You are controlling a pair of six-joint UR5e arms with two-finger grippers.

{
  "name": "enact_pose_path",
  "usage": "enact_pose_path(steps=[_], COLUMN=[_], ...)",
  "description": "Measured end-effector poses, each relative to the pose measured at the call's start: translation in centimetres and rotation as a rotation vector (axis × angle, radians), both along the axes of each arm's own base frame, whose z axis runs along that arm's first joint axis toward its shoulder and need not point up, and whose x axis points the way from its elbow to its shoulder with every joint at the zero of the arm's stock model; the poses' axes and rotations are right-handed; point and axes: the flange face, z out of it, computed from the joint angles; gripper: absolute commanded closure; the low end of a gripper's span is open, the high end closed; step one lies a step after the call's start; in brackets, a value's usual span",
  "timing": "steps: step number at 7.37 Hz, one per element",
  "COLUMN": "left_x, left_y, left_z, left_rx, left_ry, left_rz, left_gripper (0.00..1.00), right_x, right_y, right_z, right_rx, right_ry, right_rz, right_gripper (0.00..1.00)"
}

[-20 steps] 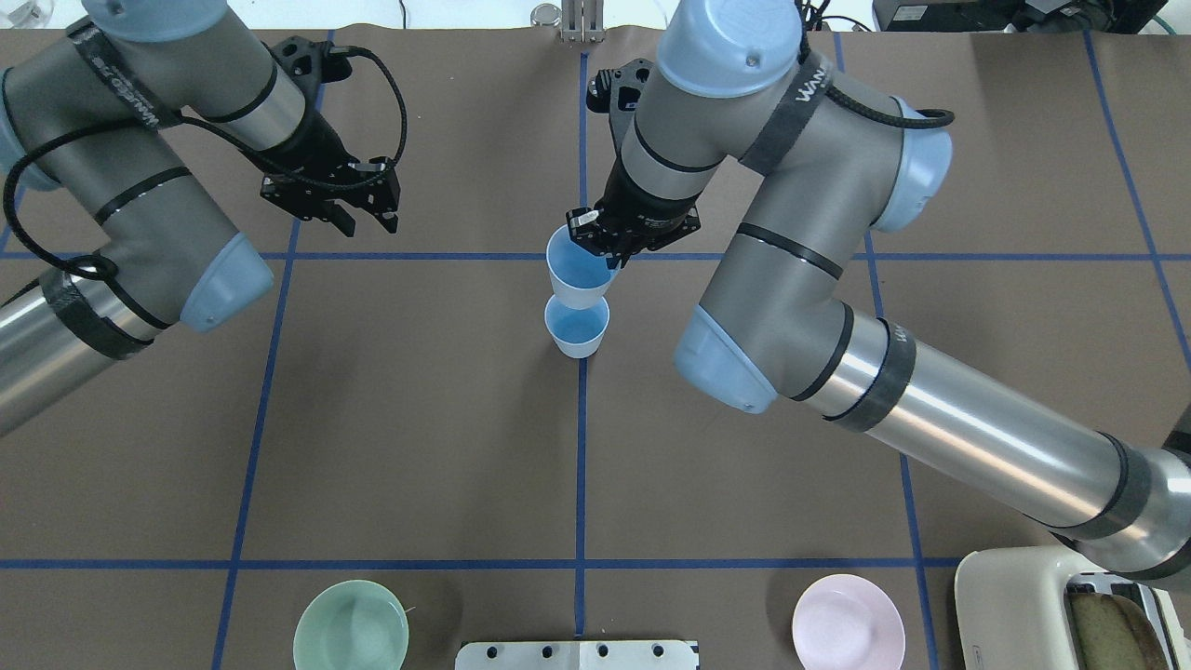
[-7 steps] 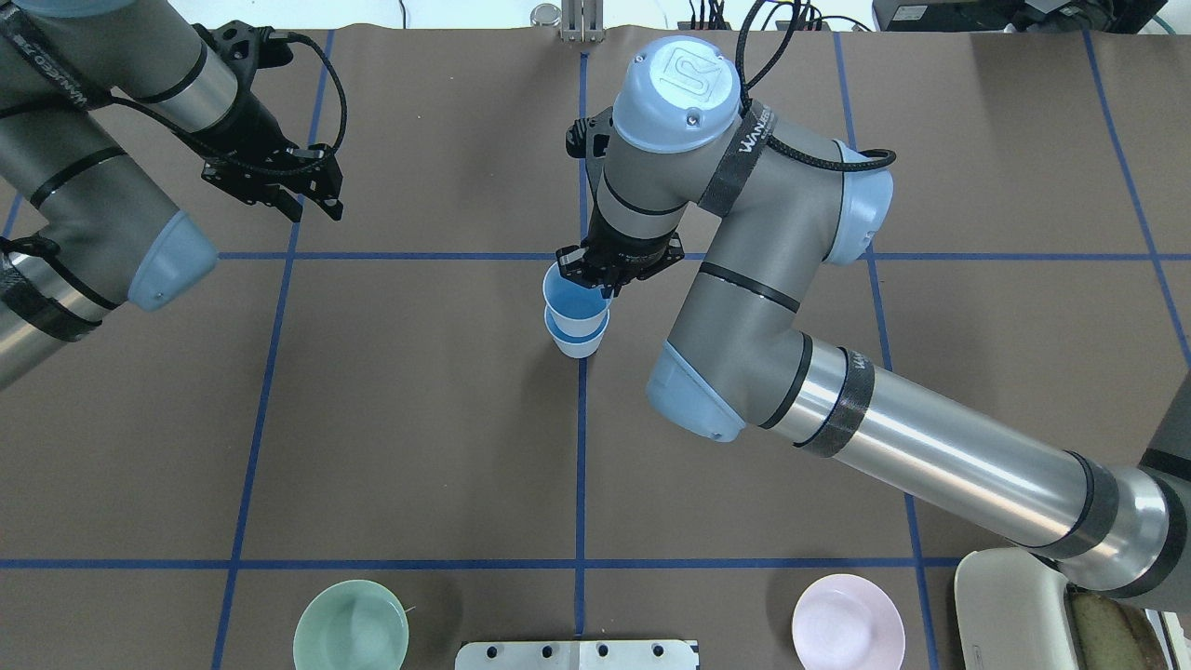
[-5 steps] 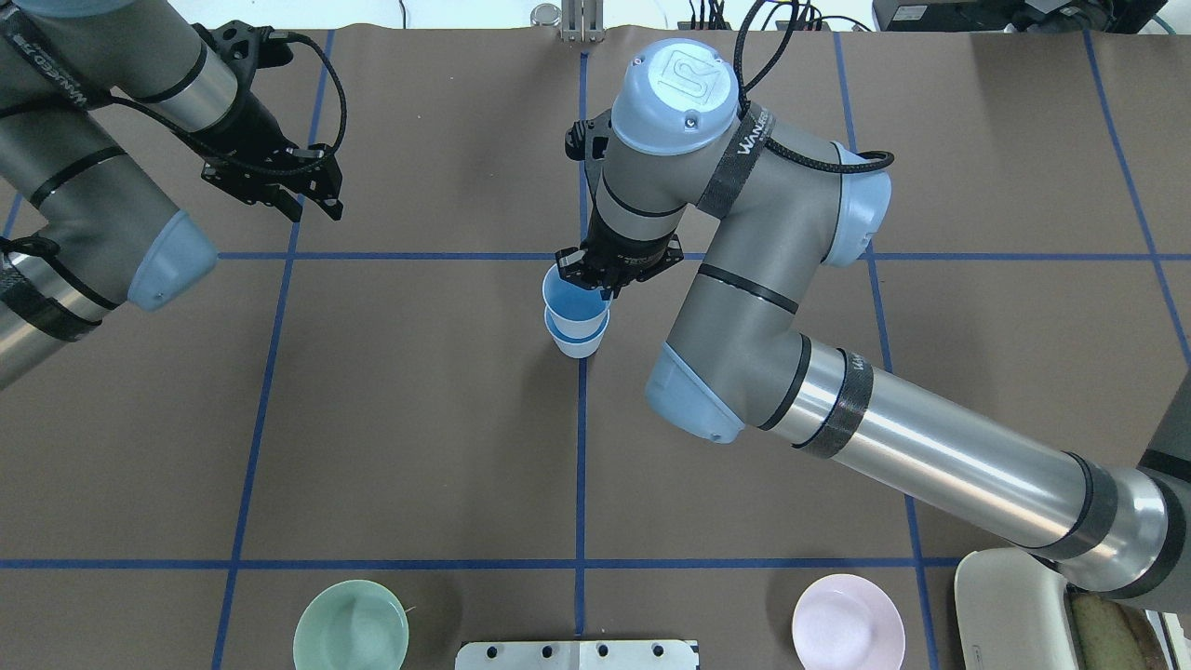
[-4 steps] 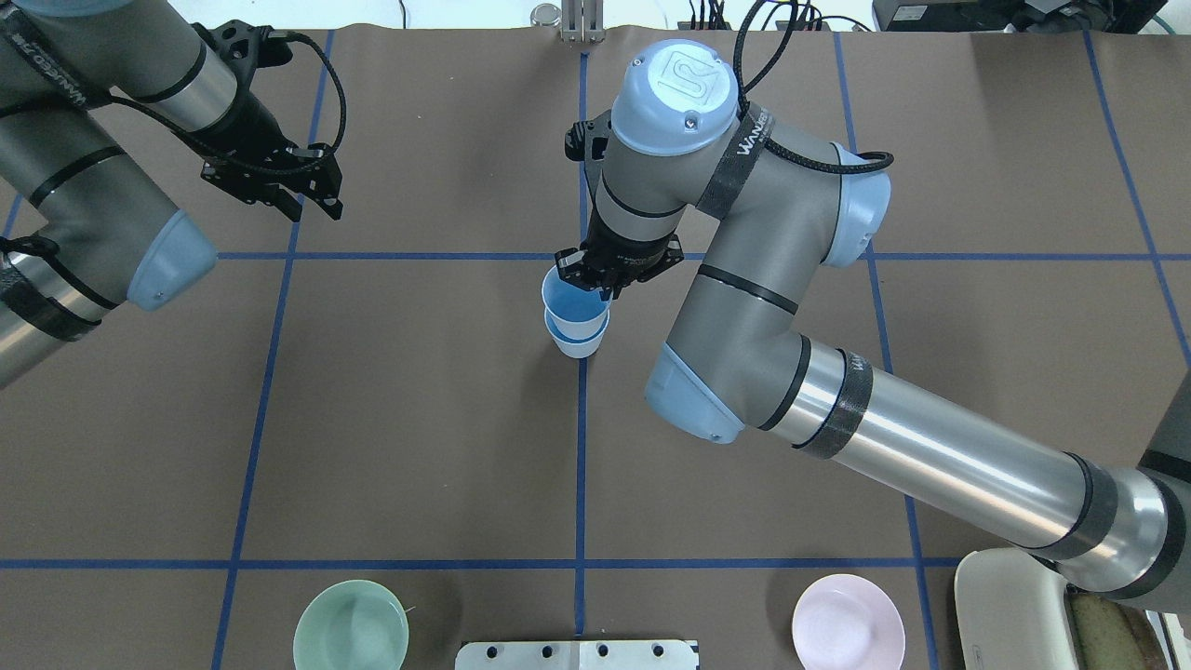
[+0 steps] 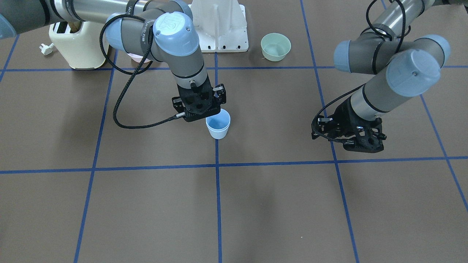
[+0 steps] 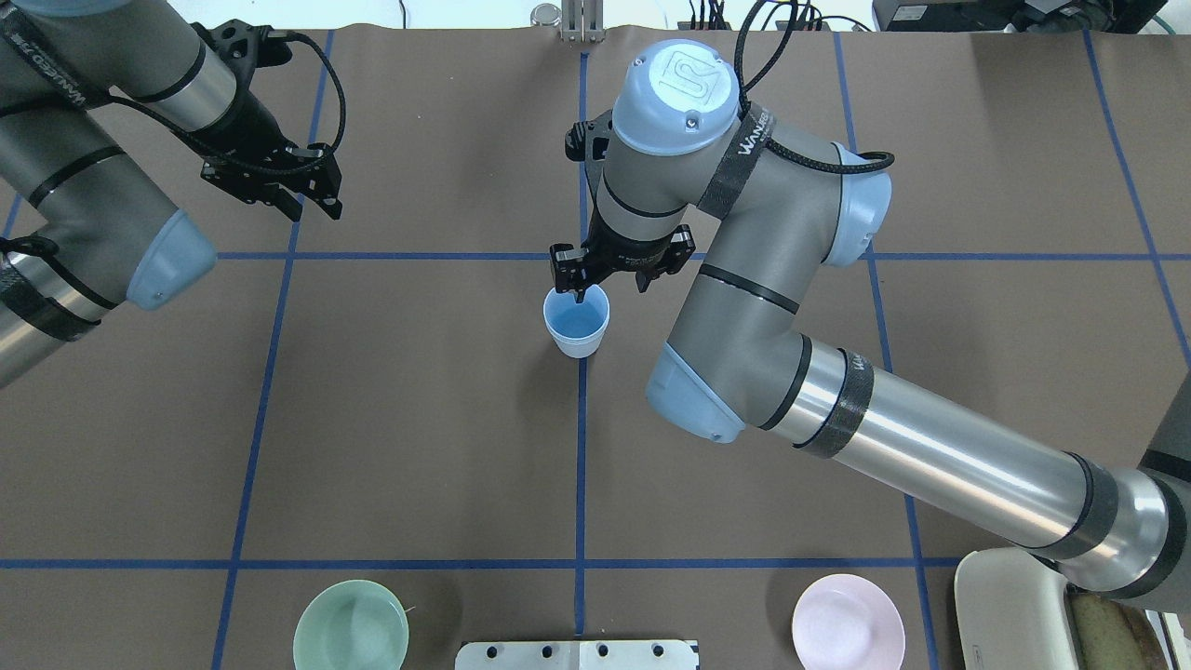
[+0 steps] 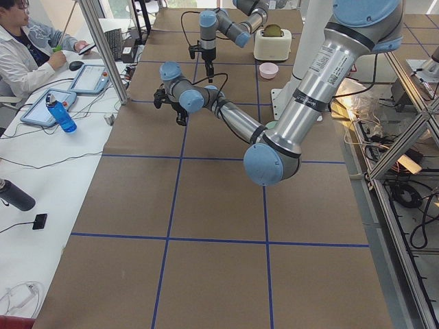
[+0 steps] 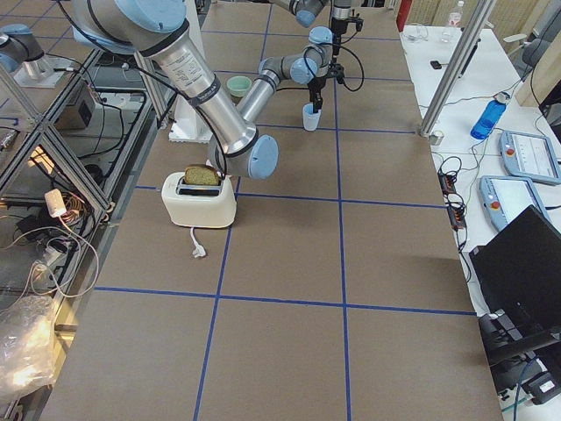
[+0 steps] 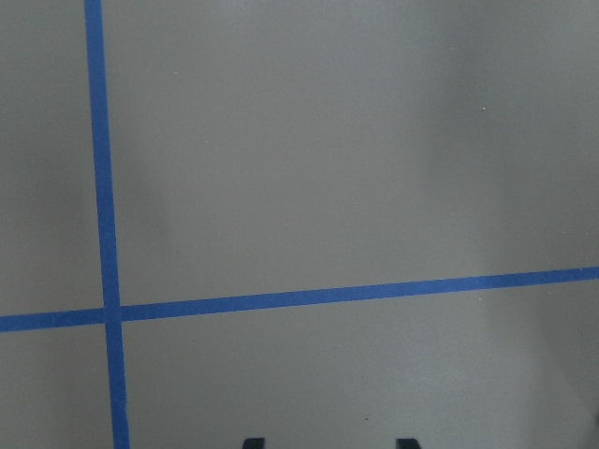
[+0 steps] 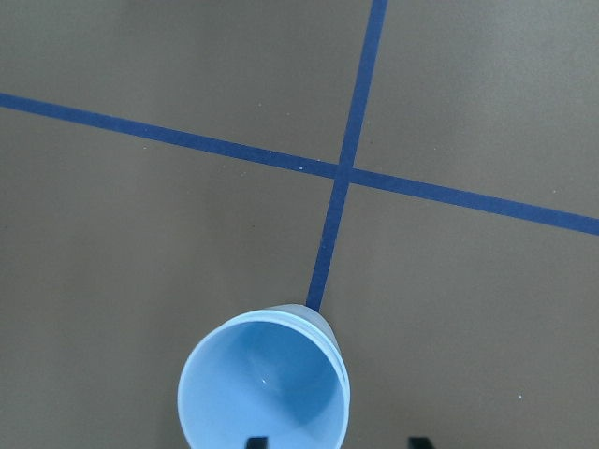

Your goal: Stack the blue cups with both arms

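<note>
The two blue cups [image 6: 577,321] stand nested as one stack on the centre tape line, and show in the front view [image 5: 218,128] and the right wrist view [image 10: 265,388]. My right gripper [image 6: 610,287] is open just above and behind the stack. One fingertip is over the cup's inside, the other is outside the rim, and it holds nothing. My left gripper [image 6: 314,208] is open and empty, far to the left above bare table; its wrist view shows only tape lines.
A green bowl [image 6: 351,625] and a pink bowl [image 6: 848,622] sit at the near edge beside the white base column [image 6: 577,654]. A cream toaster [image 6: 1023,605] with bread stands at the near right corner. Brown table with blue tape grid surrounds the stack.
My right gripper has opened and let go of the upper cup, which has dropped fully into the lower one. The left arm drew back to the left earlier and has held still since.
</note>
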Motion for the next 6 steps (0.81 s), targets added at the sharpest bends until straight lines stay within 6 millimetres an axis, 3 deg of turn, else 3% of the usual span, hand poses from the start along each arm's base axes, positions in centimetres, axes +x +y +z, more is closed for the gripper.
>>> enact_pose_path(steps=[1, 2, 3, 4, 6], left_x=[-0.7, -2.1, -4.1, -6.5, -10.9], left_y=[-0.3, -0.9, -1.7, -2.5, -3.6], left_z=[0.0, 0.2, 0.4, 0.8, 2.3], left_rx=[0.001, 0.012, 0.032, 0.045, 0.090], left_ry=[0.002, 0.010, 0.015, 0.010, -0.008], left_rz=[-0.005, -0.004, 0.001, -0.007, -0.015], left_gripper=[0.43, 0.25, 0.10, 0.03, 0.02], right_x=[1.1, 3.9, 8.7, 14.4, 24.7], right_y=[-0.4, -1.4, -2.9, -5.0, -9.5], right_z=[0.2, 1.6, 4.3, 7.7, 13.9], right_rx=[0.003, 0.011, 0.044, 0.087, 0.090], right_ry=[-0.004, -0.003, 0.002, 0.017, 0.085], right_rz=[0.015, 0.049, 0.097, 0.153, 0.258], right_gripper=[0.00, 0.00, 0.00, 0.00, 0.00])
